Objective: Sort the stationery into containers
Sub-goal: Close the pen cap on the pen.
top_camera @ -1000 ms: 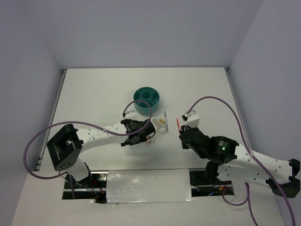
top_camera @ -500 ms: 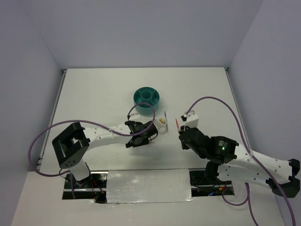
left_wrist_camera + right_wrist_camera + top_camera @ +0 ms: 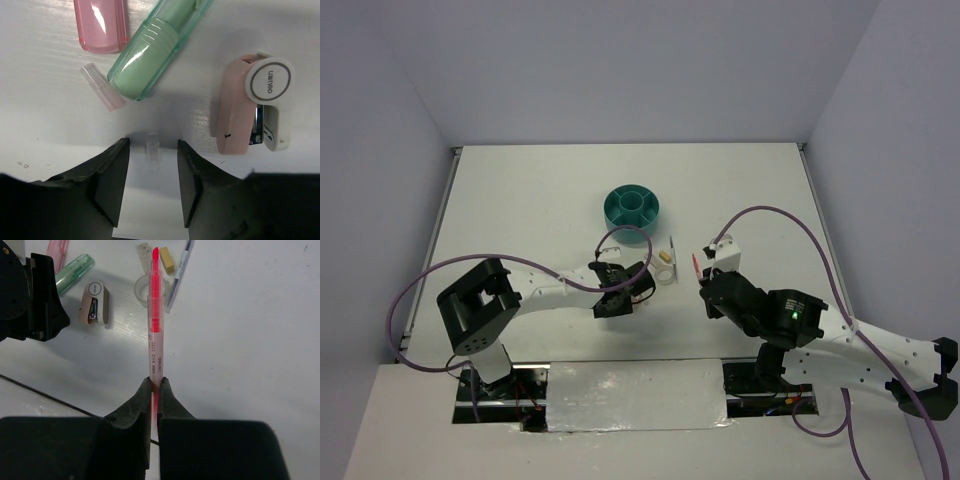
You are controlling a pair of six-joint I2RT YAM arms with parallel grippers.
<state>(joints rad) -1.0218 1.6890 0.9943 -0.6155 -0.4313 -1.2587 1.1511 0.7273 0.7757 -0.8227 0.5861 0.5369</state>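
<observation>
The left gripper (image 3: 152,146) had been moved a little closer to the near edge of the table, away from the teal organiser (image 3: 631,205). Its fingers (image 3: 112,175) had been drawn in from wide open to about half open. A tiny clear piece (image 3: 152,154) was seen lying between them with a small gap on each side, so nothing was held yet. The pink capsule (image 3: 101,25), the pale-green capsule (image 3: 155,47) and the pink-white stapler (image 3: 240,110) were left lying on the table just past the fingers. The right gripper (image 3: 154,390) had not been moved. It was kept shut tight on the thin pink pen (image 3: 155,330), which was pointed out ahead of it, near the clear tape ring (image 3: 141,290). The organiser was set further back, well apart from both grippers. It was judged that the tiny piece was about to be pinched, and that both it and the pen had yet to be carried to the organiser.
</observation>
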